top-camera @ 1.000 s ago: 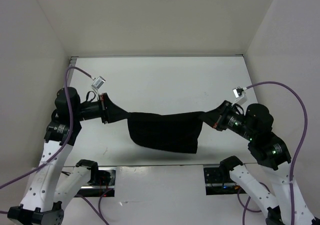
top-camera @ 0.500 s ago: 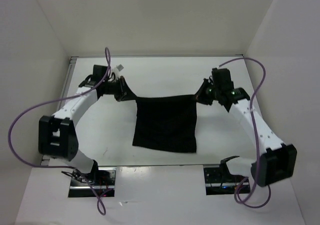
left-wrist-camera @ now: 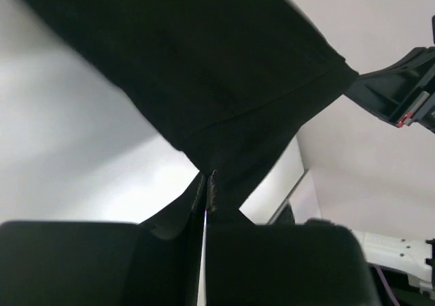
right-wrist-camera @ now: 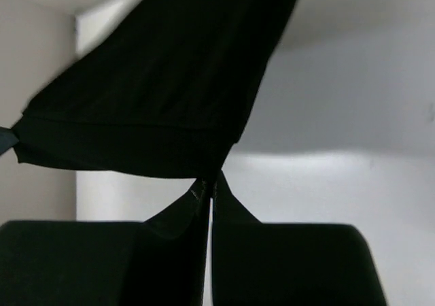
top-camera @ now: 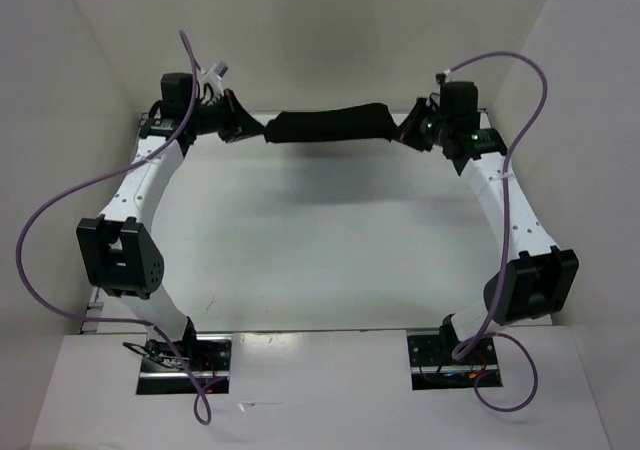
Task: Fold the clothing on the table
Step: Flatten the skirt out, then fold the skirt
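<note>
The black clothing (top-camera: 328, 126) is stretched in a narrow band between both grippers, in the air near the far edge of the white table (top-camera: 320, 240). My left gripper (top-camera: 250, 130) is shut on its left end and my right gripper (top-camera: 405, 130) is shut on its right end. In the left wrist view the clothing (left-wrist-camera: 197, 68) spreads up from the pinched fingertips of the left gripper (left-wrist-camera: 208, 183), with the other gripper's black body at the right edge. In the right wrist view the clothing (right-wrist-camera: 163, 95) fans up and left from the right gripper (right-wrist-camera: 209, 183).
White walls enclose the table on the left, back and right. Purple cables (top-camera: 70, 210) loop off both arms. The arm bases (top-camera: 185, 355) sit at the near edge.
Both arms have reached far forward, carrying the clothing from the near middle of the table to its far edge. The hanging cloth has drawn up into a narrow band.
</note>
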Motion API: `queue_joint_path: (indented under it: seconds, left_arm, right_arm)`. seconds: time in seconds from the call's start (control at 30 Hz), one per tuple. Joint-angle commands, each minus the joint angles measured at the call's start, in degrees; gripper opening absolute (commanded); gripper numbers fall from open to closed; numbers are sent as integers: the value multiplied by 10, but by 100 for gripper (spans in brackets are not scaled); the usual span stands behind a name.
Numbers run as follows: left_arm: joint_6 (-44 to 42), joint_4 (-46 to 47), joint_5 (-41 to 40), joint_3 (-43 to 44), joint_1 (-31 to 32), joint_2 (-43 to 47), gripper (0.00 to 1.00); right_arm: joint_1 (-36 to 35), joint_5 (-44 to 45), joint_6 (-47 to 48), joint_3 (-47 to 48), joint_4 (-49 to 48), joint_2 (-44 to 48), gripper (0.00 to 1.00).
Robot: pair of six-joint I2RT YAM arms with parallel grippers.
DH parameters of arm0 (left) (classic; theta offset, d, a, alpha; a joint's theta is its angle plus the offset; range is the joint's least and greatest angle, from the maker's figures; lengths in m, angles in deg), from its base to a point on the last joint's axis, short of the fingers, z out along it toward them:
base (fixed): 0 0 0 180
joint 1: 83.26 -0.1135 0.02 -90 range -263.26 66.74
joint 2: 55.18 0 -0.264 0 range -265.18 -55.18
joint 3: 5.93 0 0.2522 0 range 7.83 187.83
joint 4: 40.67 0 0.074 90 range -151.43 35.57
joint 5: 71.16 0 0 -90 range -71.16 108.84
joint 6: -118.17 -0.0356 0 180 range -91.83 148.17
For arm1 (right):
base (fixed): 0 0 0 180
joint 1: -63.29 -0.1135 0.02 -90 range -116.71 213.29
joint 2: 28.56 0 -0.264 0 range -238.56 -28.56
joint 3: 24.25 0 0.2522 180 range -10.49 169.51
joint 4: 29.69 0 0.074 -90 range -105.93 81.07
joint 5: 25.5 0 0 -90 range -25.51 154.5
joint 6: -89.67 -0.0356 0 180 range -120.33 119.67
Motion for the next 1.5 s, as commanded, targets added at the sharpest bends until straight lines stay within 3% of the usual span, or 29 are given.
queue_joint_path:
  seconds: [0.0, 0.23, 0.47, 0.77, 1.03, 1.47]
  left_arm:
    - [-22, 16, -6, -126, -13, 39, 0]
    - [-11, 64, -46, -397, 65, 44, 0]
    - [-4, 40, -51, -521, 112, 72, 0]
    - [-23, -38, -51, -526, 123, 152, 0]
    - [-10, -70, -36, -478, 123, 182, 0]
    - [45, 12, -15, -307, 95, -9, 0]
  right_arm:
    - [13, -5, -5, -112, 1, 31, 0]
    - [-35, -63, -58, -388, -4, 84, 0]
    - [-76, -99, -113, -446, 89, 126, 0]
    - [-147, -157, -180, -522, 130, 156, 0]
    - [-147, -141, -206, -452, 187, 214, 0]
    - [12, -87, -166, -361, 102, 131, 0]
